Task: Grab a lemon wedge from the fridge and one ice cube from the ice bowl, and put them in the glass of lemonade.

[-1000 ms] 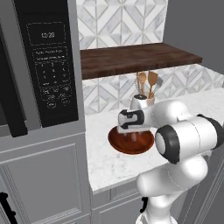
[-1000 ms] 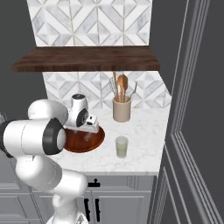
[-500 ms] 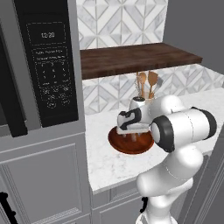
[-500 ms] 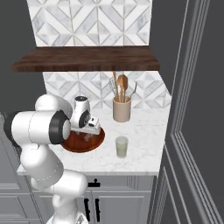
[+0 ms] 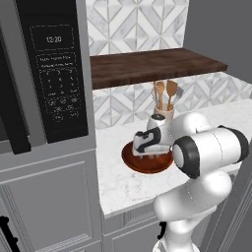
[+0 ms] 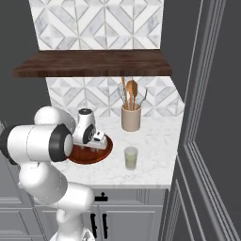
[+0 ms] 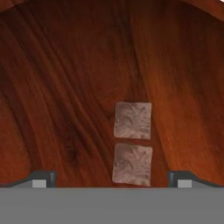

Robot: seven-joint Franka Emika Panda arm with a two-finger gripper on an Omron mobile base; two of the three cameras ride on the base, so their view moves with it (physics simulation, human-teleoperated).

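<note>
With my tool (image 7: 112,177) released wide over the ice bowl (image 7: 52,87) on the counter (image 6: 155,141), I judge the nearer ice cube (image 7: 132,164), lying between the fingertips, light, rigid and slippery; grip its opposite flat sides.

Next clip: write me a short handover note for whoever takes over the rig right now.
Gripper: open, empty, pointing down into the ice bowl.
Ice: two ice cubes lie one behind the other on the bowl floor; the nearer ice cube sits between the fingertips, off centre toward one of them, not yet gripped.
Glass of lemonade: on the counter beside the bowl, upright.
Done: no ice or lemon seen in the glass.
Left: grip one cube, drop it in the glass, then fetch the lemon wedge from the fridge.
</note>
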